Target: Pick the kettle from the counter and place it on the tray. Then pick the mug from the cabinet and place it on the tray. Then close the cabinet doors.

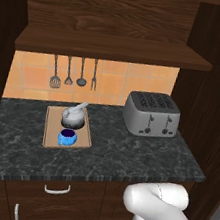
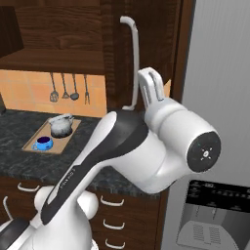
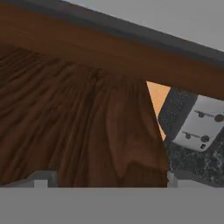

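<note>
In your left base view, the tray [image 1: 51, 140] lies on the counter [image 1: 125, 150], left of the toaster [image 1: 151, 114]. The kettle [image 1: 73, 116] sits on the far half of the tray and the mug [image 1: 67, 137] on the near half, just in front of the kettle. Above them the cabinet [image 1: 112, 16] stands open, its shelf [image 1: 112, 48] bare, and one door [image 1: 203, 107] is swung out at the right, past the toaster. Four utensils [image 1: 73, 73] hang on the orange tiled wall [image 1: 31, 78] under the shelf. A drawer [image 1: 57, 194] with a white handle sits below the counter edge.

In your right base view, you see the same tray [image 2: 56, 142] on the counter [image 2: 19, 141] with the kettle [image 2: 61, 125] and mug [image 2: 44, 143] on it. The arm's white and dark links cross the middle, and behind them stands a door [image 2: 114, 53] with its silver bar handle [image 2: 135, 58]. A grey fridge [image 2: 219, 88] rises at the right.

In your hand view, dark wood of a door [image 3: 74, 127] is close in front. The gripper [image 3: 103, 180] shows a tip low at each side, set wide apart with nothing between them. To the right you can see a slice of tile, the toaster [image 3: 199, 124] and counter [image 3: 192, 162].
</note>
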{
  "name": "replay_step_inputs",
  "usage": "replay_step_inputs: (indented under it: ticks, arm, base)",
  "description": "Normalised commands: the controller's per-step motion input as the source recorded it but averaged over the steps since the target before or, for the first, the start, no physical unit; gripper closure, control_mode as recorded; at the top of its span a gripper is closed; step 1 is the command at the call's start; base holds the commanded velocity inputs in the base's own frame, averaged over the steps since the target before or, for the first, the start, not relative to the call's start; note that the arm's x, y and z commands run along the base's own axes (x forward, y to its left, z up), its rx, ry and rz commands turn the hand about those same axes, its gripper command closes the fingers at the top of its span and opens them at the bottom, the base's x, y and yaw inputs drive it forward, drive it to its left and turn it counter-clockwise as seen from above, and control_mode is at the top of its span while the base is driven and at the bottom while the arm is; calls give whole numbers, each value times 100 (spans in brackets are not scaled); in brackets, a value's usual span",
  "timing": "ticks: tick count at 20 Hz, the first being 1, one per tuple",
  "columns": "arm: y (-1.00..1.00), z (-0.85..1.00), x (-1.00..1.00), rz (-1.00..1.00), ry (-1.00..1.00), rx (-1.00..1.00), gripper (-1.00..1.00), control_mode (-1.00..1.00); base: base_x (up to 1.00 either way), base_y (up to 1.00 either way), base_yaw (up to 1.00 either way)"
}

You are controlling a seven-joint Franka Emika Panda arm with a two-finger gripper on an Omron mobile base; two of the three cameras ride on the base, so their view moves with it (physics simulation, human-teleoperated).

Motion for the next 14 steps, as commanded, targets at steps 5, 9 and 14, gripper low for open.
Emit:
replay_step_inputs:
  ticks: [5, 9, 14]
  arm:
    - [62, -14, 48, 10, 0, 0, -100, -100]
    - [62, -13, 57, 6, 0, 0, -100, -100]
    - [63, -12, 65, 3, 0, 0, -100, -100]
  base:
    - [0, 0, 0]
    - [0, 0, 0]
    - [0, 0, 0]
